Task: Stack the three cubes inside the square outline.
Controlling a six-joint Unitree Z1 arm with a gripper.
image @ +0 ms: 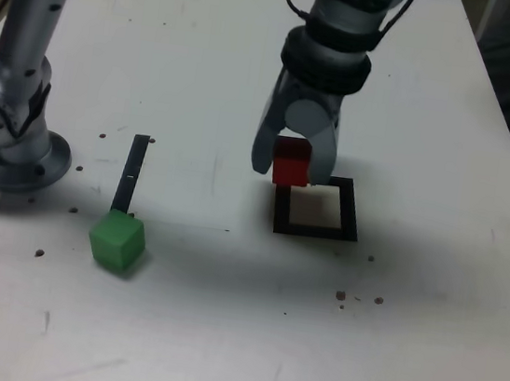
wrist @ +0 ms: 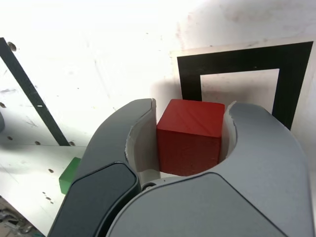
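Gripper (wrist: 190, 140) jaws clamped on the red cube (wrist: 190, 137), one jaw on each side face, cube clear of the table. Square outline (image: 318, 207) lies just beyond the cube: cube hangs over the outline's corner on the exterior view's left, not yet over the white centre. Green cube (image: 118, 240) sits well apart from the outline, at the black strip's (image: 130, 172) near end. Yellow cube not visible.

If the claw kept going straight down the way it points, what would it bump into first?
Probably the square outline: the claw, shut on the red cube, hangs over its edge at the exterior view's left. Depth is unclear, so the cube might land half on the white table.
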